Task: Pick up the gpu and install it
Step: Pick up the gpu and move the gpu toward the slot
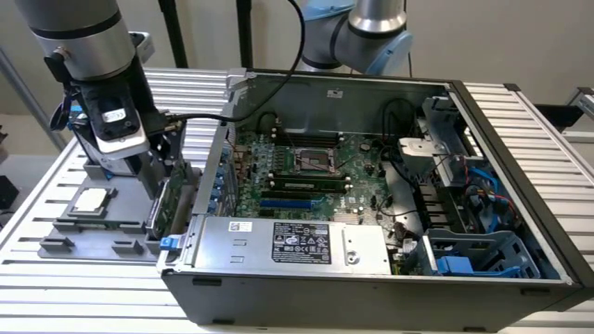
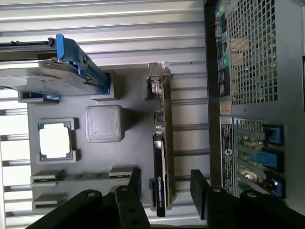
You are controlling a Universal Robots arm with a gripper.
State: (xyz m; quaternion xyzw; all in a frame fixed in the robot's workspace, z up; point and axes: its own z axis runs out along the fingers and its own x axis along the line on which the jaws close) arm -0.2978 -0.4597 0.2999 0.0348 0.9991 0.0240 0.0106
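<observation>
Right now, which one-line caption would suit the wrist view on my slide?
Open gripper straddles the gpu standing on edge in a grey fixture, beside the computer case's rear panel.

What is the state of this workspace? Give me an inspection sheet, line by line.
Surface: slatted metal table carrying a grey fixture tray and an open computer case.
Job's things: gpu stands on edge in the tray, outside the case, not yet lifted.
Clutter: processor chip and hard drive with blue rails on the tray.
Grippers: gripper open, one finger on each side of the gpu, with a gap showing on both sides.
Cables: black cable runs from the wrist; blue cables inside the case.
Surroundings: plain wall; arm joints behind the case.
</observation>
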